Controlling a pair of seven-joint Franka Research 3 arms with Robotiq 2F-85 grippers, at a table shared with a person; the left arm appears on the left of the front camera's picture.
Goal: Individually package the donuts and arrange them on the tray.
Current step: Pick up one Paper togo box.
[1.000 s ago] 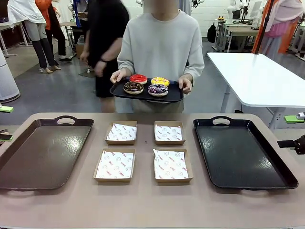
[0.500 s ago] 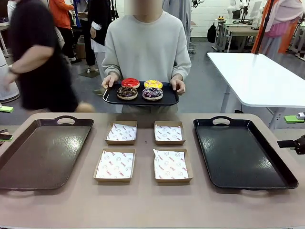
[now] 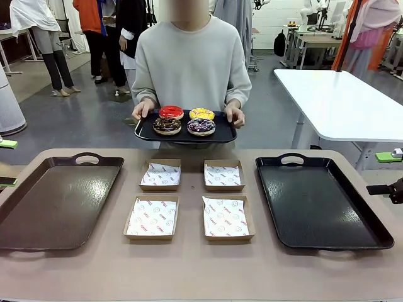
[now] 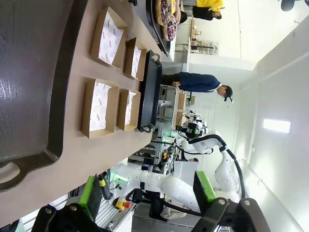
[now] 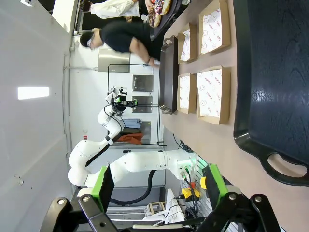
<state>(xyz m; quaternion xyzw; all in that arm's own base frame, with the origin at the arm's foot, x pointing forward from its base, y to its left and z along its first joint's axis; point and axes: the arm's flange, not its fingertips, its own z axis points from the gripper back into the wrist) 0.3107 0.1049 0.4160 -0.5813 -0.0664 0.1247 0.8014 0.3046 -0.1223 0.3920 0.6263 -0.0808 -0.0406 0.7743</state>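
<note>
Packing hasn't begun, I'd say: the donuts (image 3: pixel 167 125) sit upper centre on a small tray (image 3: pixel 186 139) a person holds, left gripper (image 4: pixel 147 191) and right gripper (image 5: pixel 158 185) both spread empty, so next each needs lifting into the boxes (image 3: pixel 151 238) below.

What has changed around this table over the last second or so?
The person in the grey sweater stepped slightly toward the robot's left, carrying the small black tray with the four ring donuts along. A passer-by in black crossed behind toward the left. The four paper-lined cardboard boxes, the large brown tray, the large black tray, and the open left gripper and right gripper stayed put.
</note>
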